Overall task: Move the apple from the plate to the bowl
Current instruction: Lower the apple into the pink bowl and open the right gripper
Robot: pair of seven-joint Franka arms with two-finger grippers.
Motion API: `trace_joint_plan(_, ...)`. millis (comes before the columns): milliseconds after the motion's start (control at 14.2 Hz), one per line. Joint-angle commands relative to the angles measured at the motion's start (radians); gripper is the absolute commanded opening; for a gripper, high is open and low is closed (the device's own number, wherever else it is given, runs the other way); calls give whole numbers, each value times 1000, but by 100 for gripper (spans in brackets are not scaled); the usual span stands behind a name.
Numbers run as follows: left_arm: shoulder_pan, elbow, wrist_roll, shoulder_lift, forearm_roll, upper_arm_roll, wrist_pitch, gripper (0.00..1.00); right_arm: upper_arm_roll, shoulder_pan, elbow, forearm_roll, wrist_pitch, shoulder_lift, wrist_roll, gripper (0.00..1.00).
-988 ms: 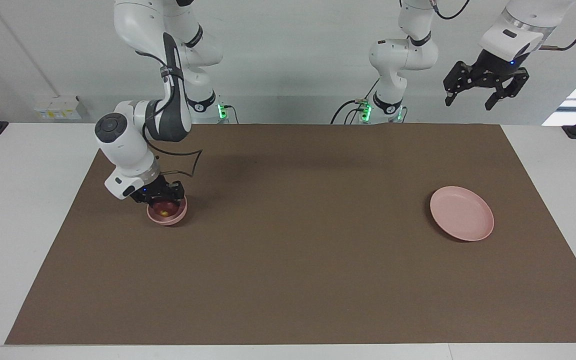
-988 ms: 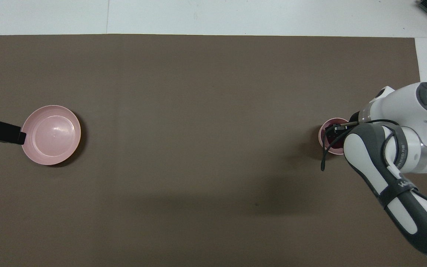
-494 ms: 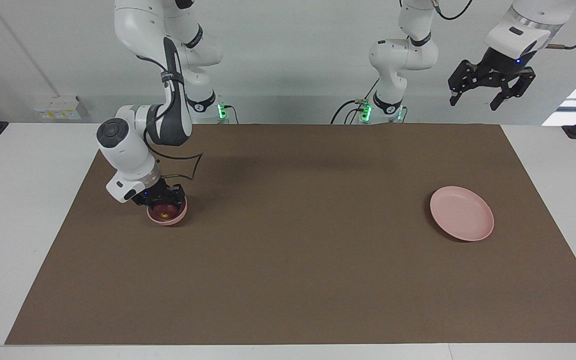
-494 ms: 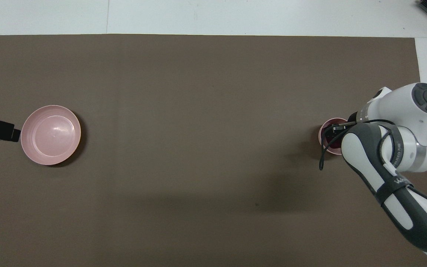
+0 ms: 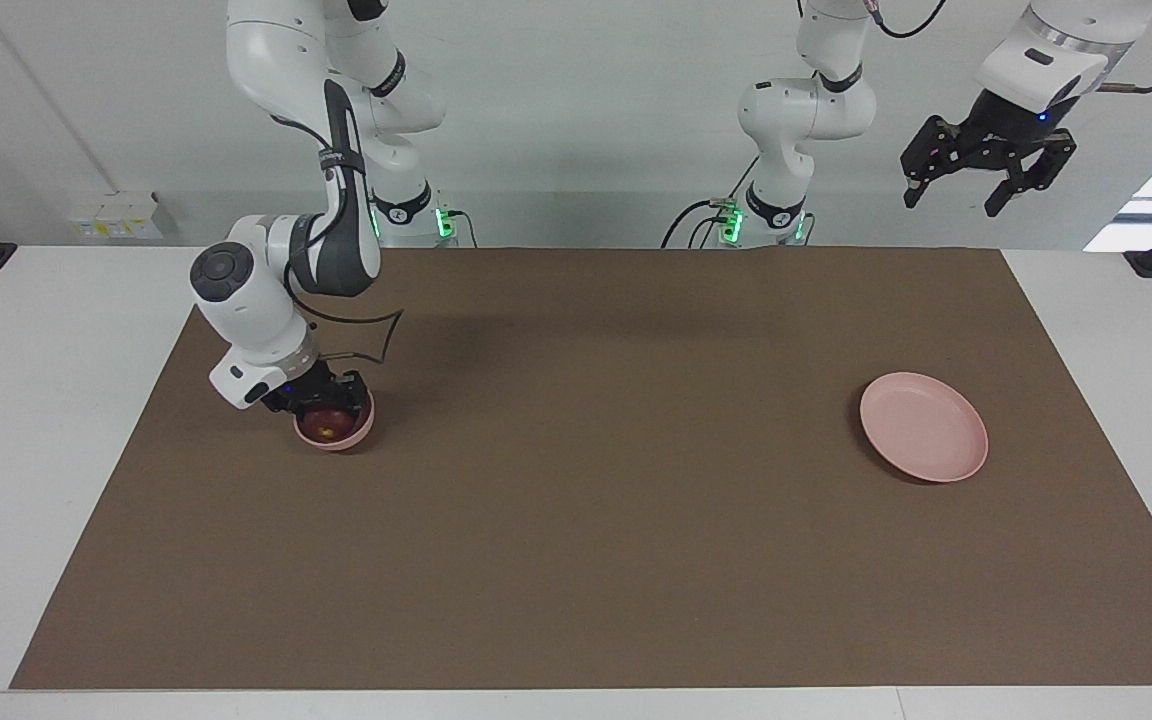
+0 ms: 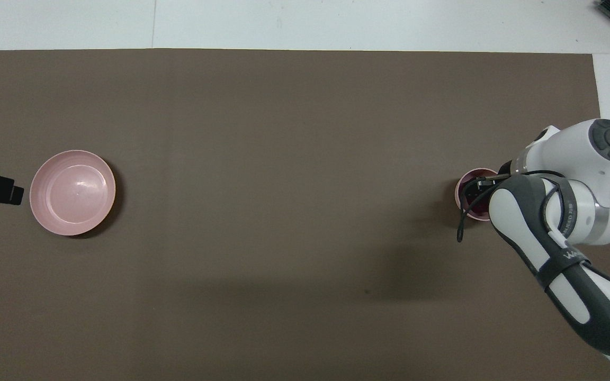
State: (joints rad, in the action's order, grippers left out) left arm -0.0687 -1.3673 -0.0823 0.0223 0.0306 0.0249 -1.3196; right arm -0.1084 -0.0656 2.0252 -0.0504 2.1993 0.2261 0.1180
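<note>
The dark red apple (image 5: pixel 328 424) lies in the small pink bowl (image 5: pixel 362 428) toward the right arm's end of the table. My right gripper (image 5: pixel 322 404) is just above the bowl, its fingers open around the apple's top. In the overhead view the right arm covers most of the bowl (image 6: pixel 463 191). The wide pink plate (image 5: pixel 924 440) lies empty toward the left arm's end and also shows in the overhead view (image 6: pixel 72 192). My left gripper (image 5: pixel 954 195) is open and empty, raised high over the table's edge by the left arm's base, where it waits.
A brown mat (image 5: pixel 596 480) covers the table, with white table margins around it. A loose black cable (image 5: pixel 376 335) hangs from the right arm's wrist beside the bowl.
My right gripper has sunk slightly toward the bowl while the apple stays in it. My left gripper has moved a little higher and away from the plate.
</note>
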Motion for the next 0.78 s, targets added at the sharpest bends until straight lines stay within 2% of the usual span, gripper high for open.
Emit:
trace_joint_plan(0,20,8,-11,7,-15,15,25,100,12,12,12,24,25,-5,-37,100)
trace_joint_plan(282,35,8,-11,7,-15,20,22,100,12,13,-9,24,4,-19,-31,100)
trace_joint_plan(705,49,4,-11,13,-6,29,13,100,9,4,-95,69,-127,-123,-38,100)
